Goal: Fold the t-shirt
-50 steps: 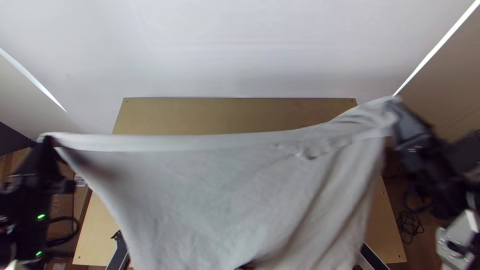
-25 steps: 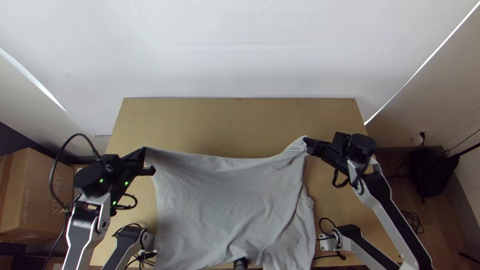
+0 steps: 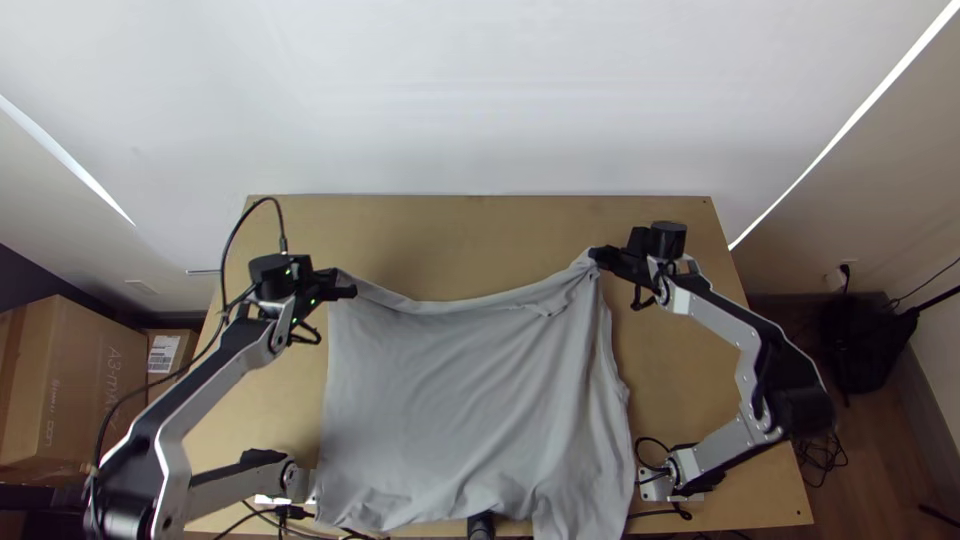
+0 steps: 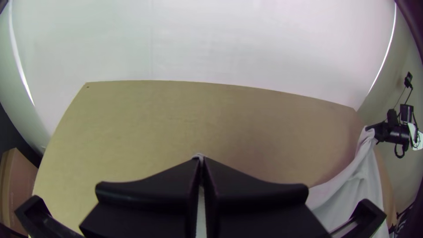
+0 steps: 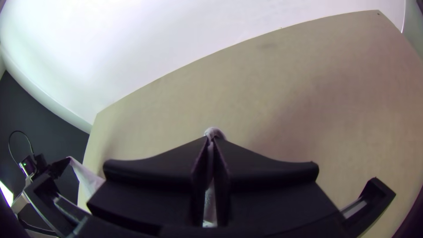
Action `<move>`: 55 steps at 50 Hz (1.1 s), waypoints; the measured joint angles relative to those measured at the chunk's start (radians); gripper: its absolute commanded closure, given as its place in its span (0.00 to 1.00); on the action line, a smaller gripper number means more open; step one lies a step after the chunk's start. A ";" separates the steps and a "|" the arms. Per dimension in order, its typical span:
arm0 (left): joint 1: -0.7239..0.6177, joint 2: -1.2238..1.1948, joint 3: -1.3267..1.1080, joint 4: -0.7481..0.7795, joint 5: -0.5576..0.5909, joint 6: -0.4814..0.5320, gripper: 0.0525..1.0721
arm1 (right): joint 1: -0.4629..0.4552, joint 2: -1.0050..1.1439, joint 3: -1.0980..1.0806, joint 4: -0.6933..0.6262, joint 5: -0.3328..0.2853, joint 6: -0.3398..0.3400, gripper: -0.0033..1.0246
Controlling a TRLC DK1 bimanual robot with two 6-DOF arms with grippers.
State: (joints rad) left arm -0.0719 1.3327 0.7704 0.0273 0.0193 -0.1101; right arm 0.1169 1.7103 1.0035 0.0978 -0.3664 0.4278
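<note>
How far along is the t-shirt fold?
Done so far: shirt opened out, broad and mostly flat between the arms.
In hand: left end effector and right end effector each pinch a far corner, the edge sagging between them.
Remaining: probably all the folding, plus release. No deliberate fold visible, and the near side is rumpled at the table's near edge.

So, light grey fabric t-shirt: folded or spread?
Spread: the t-shirt extends wide, far corners pinched by left black tool and right black tool.

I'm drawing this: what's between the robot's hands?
The grey t-shirt, its edge sagging from the left hand to the right hand, in the top view.
</note>
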 measured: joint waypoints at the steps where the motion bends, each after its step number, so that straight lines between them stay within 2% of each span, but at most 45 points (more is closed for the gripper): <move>1: 0.001 0.032 0.018 0.005 0.000 0.003 0.98 | 0.000 0.020 0.016 0.000 0.003 -0.004 0.97; 14: 0.027 0.369 0.295 0.060 0.000 0.014 0.98 | -0.006 0.226 0.229 0.023 0.065 -0.022 0.97; 31: 0.045 0.634 0.630 0.072 0.000 0.014 0.98 | -0.030 0.369 0.477 0.039 0.166 -0.030 0.97; 33: 0.047 0.657 0.662 0.072 0.000 0.014 0.94 | -0.032 0.387 0.504 0.042 0.181 -0.037 0.97; 34: 0.048 0.668 0.676 0.072 0.000 0.014 0.89 | -0.033 0.395 0.518 0.044 0.188 -0.041 0.96; 35: 0.048 0.678 0.687 0.072 0.000 0.014 0.83 | -0.033 0.404 0.528 0.044 0.196 -0.044 0.93; 41: 0.048 0.718 0.735 0.052 0.000 0.016 0.24 | -0.033 0.424 0.554 0.044 0.212 -0.063 0.77; 42: 0.048 0.721 0.740 0.045 0.000 0.017 0.11 | -0.033 0.424 0.555 0.044 0.215 -0.063 0.72; 43: 0.048 0.724 0.747 0.034 0.000 0.017 0.03 | -0.033 0.425 0.555 0.044 0.221 -0.064 0.64; 46: 0.047 0.727 0.758 0.019 0.000 0.018 0.04 | -0.033 0.425 0.555 0.044 0.229 -0.068 0.25; 48: 0.046 0.726 0.763 0.012 -0.001 0.018 0.04 | -0.035 0.425 0.555 0.044 0.235 -0.070 0.07; 55: 0.043 0.705 0.769 -0.025 0.000 0.012 0.04 | -0.043 0.418 0.561 -0.011 0.240 -0.070 0.05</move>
State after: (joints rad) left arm -0.0288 2.0380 1.5394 0.0025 0.0189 -0.0982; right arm 0.0738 2.1284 1.5642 0.0872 -0.1268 0.3576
